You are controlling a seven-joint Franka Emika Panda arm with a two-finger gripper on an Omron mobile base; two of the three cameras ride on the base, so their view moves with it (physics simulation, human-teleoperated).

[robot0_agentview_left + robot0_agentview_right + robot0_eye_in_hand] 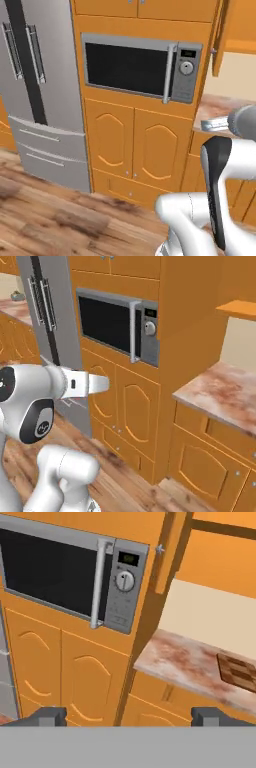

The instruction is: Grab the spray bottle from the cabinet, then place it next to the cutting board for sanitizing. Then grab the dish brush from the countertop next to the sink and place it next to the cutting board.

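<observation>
We see the checkered wooden cutting board [240, 671] lying flat on the mottled reddish marble countertop [185, 659], beneath the orange cabinet [220, 559] with its door [167, 552] ajar.

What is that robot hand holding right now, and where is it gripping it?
Nothing. The gripper is open, its two fingertips wide apart with only air between them, pointing toward the microwave and the countertop.
</observation>
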